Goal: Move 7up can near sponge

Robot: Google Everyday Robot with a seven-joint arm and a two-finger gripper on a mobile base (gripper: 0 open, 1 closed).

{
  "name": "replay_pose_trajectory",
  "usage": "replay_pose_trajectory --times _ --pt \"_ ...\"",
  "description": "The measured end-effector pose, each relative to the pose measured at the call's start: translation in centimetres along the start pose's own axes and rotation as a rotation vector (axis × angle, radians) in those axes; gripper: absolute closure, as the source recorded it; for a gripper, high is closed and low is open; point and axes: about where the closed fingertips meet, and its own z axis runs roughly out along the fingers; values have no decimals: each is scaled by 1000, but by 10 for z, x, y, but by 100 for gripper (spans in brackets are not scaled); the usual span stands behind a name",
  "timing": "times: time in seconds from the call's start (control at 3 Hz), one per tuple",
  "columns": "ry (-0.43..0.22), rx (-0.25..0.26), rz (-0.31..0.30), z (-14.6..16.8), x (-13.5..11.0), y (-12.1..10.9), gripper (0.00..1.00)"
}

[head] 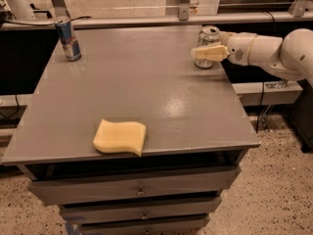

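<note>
The 7up can (pixel 211 35), silvery-white with a silver top, stands upright near the far right edge of the grey table (pixel 146 82). My gripper (pixel 204 51) reaches in from the right on the white arm (pixel 274 50) and is at the can, with its cream tip lying across the can's front lower half. The sponge (pixel 120 137), a flat pale yellow block with wavy edges, lies near the table's front edge, left of centre and far from the can.
A slim blue-and-silver can with red (pixel 68 38) stands at the far left corner of the table. Drawers (pixel 139 191) sit under the tabletop. A rail and metal posts (pixel 183 4) run behind the table. The floor is speckled.
</note>
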Motion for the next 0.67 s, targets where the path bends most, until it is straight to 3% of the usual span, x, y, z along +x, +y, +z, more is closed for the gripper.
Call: replay_pose_trajectory --times 0.67 --pt "-5 -34 -53 -11 -10 13 64"
